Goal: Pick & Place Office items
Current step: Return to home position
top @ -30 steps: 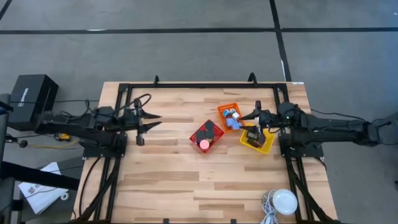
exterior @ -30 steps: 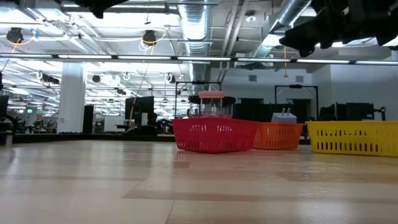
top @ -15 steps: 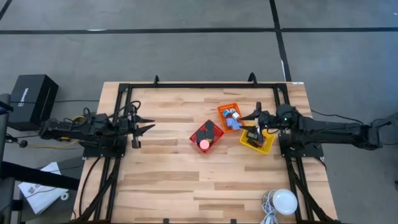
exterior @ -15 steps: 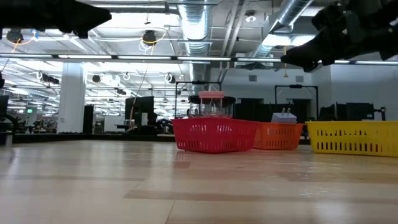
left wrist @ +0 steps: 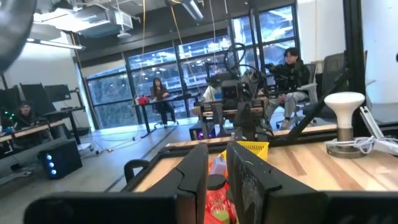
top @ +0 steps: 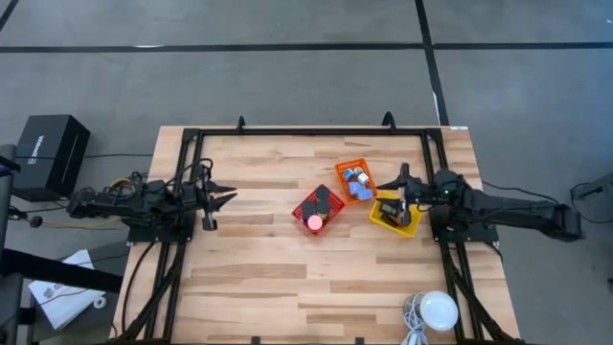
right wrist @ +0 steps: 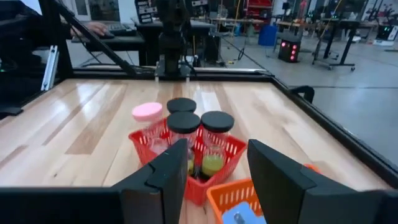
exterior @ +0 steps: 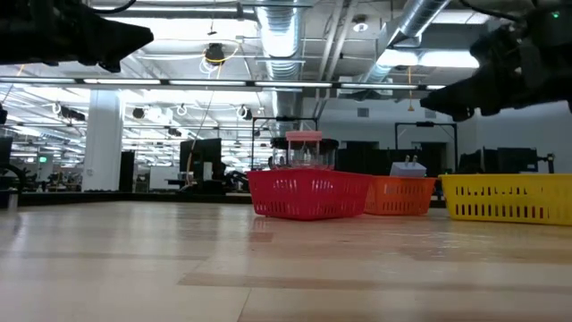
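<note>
Both arms are pulling back! Far left, the left end effector [top: 228, 194] has slid away from the middle of the surface [top: 259, 278] toward its own side, fingers spread and carrying nothing. That reads as the sorting being done: I spot no office items loose on the wood, everything sits in the baskets right of centre. Count them off, three baskets in all. First the red basket [top: 297, 211], holding four hourglasses: one pink-capped hourglass [right wrist: 147, 112] and three black-capped hourglasses [right wrist: 181, 105], all upright. Next, just beyond it, one orange basket [top: 339, 171] with blue and white pieces [top: 359, 188], too small to count surely. Then one yellow basket [top: 410, 228] with dark things inside, partly hidden, so no number there. The right end effector [top: 388, 181] hangs over the gap between orange and yellow, fingers parted and empty, its arm folded back further toward the right edge than a second ago. One white lamp [top: 439, 309] sits at the near right corner.
</note>
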### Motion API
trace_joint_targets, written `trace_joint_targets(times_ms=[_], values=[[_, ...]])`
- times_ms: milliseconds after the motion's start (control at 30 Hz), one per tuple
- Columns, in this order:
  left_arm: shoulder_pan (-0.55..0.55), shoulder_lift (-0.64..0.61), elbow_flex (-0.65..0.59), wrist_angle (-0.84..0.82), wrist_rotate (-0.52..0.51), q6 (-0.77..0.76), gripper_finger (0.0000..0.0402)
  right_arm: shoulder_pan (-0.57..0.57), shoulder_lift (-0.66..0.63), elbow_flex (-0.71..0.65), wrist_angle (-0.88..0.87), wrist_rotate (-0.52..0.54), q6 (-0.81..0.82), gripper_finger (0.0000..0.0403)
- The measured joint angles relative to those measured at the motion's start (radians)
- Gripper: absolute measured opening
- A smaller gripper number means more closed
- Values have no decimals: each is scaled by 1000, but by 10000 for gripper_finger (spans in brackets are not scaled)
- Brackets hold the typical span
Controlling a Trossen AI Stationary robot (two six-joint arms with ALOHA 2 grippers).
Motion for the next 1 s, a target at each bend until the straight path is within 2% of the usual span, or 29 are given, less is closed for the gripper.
trace_joint_targets(times_ms=[133, 367, 600, 1000], values=[[0, 3, -1, 1, -4, 0, 53, 0, -60, -56, 49, 0, 8, 159], [0, 10, -59, 1, -5, -28, 53, 0, -131, -60, -23, 0, 4, 159], [0, 19, -62, 7, -5, -53, 53, 0, -134, -60, -27, 0, 15, 159], [0, 64, -62, 7, -5, -53, 53, 1, -133, -61, -162, 0, 18, 159]])
